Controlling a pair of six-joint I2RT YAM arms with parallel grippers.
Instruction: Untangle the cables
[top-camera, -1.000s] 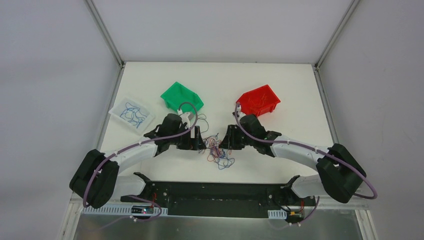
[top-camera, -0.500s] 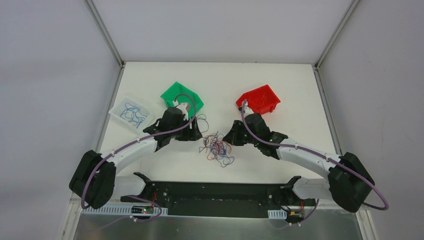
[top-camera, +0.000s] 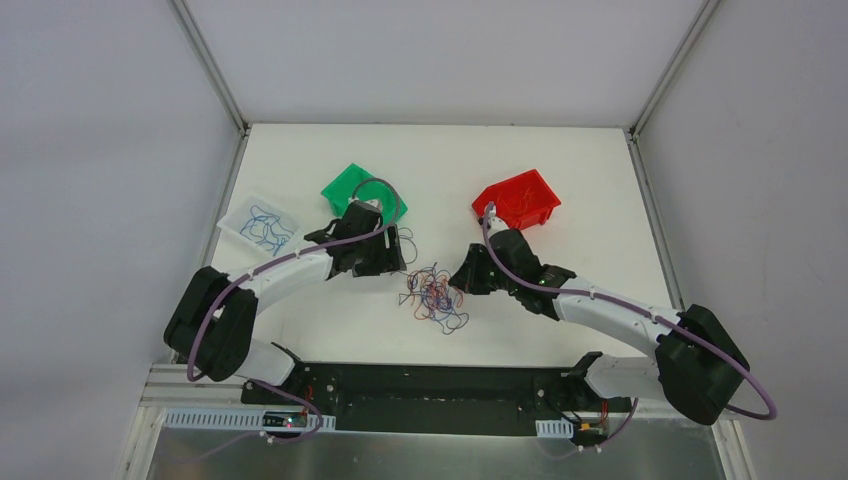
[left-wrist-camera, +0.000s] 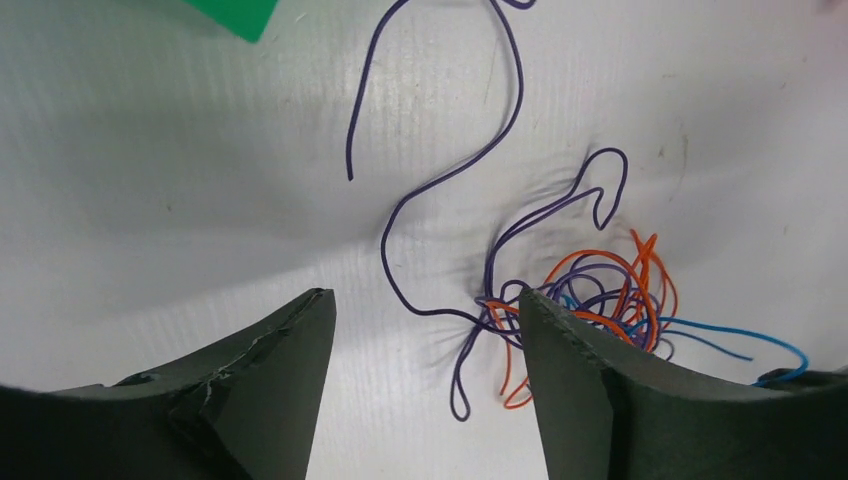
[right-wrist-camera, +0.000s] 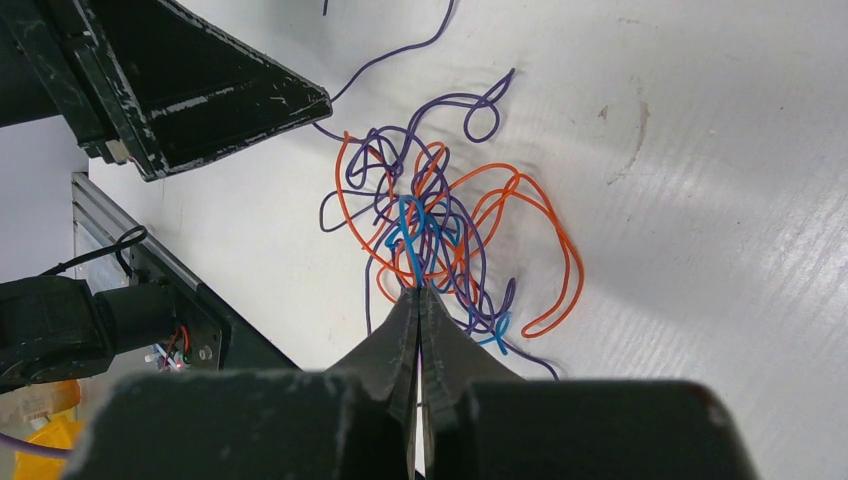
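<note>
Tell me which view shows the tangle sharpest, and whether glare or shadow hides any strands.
Right wrist: the cables are crisp; glare on the table lies clear of them; the right gripper looks soft. Left wrist: sharp, faint shadows, but a finger of the left gripper covers the tangle's edge. Top external: evenly lit, strands too small to separate.

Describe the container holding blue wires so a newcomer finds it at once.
Start at the white table and go to its left edge, beyond the green bin. There lies a flat clear tray with blue wires curled inside. Unlike the green bin and the red bin, it is see-through and shallow.
</note>
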